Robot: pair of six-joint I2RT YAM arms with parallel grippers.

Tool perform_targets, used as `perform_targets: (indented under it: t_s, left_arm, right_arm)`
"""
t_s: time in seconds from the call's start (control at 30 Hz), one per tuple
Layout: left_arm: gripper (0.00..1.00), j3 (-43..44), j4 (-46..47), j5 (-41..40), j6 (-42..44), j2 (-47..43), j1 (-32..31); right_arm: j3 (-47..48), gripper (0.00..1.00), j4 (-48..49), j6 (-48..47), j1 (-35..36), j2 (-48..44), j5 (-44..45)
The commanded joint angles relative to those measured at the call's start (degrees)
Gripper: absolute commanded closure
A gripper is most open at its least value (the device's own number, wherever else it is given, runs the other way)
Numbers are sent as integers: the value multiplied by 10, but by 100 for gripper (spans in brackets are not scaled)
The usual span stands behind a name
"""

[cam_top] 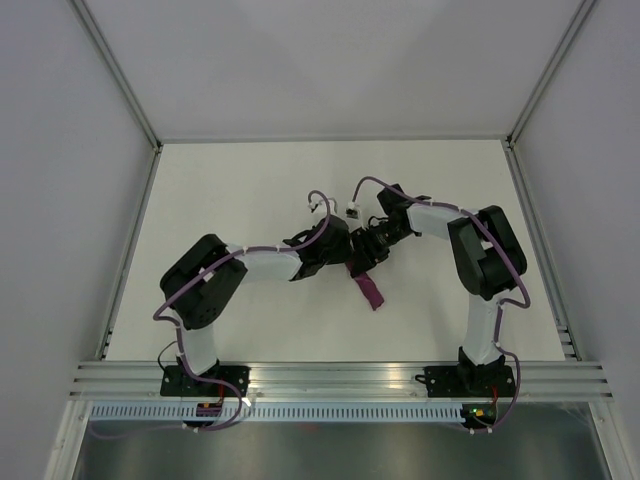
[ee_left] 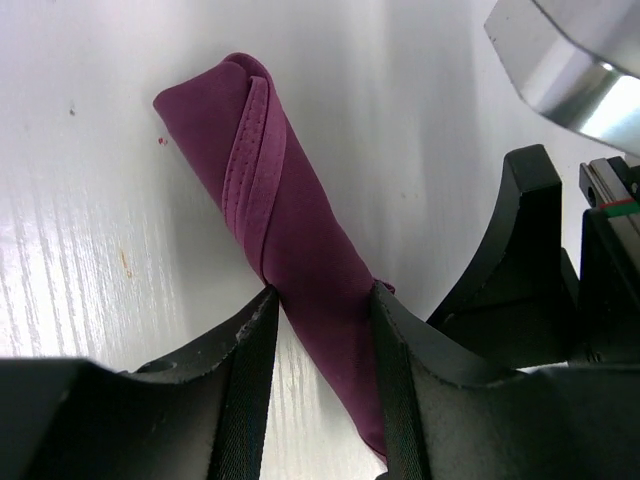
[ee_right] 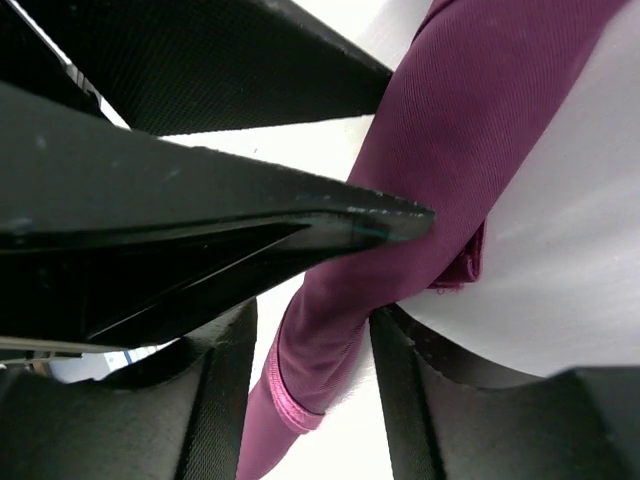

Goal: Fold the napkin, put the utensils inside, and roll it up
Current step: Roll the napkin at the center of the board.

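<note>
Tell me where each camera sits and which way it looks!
Top external: high above and behind the arms, looking down at the table; both whole arms show.
Left wrist: on its arm, looking along the left gripper at the rolled napkin; its two fingers show.
Right wrist: on its arm, looking along the right gripper; its two fingers show.
Both wrist views share the napkin.

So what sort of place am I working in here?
Probably a lab robot cell, not a dining room: a bare white table, plain white side panels in metal framing, and an aluminium rail holding the arm bases. The rolled napkin is the only tableware visible.
</note>
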Motion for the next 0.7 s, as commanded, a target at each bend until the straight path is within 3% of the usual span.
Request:
perform_targets:
  t_s: [0.0, 0.67]
  left_arm:
    - [53, 43, -62, 12, 58, 17, 6]
    - [54, 187, -174, 67, 124, 99, 36]
  right_arm:
    - [12, 44, -7, -14, -6, 21, 39]
    - [54, 40, -92, -66, -85, 14, -75]
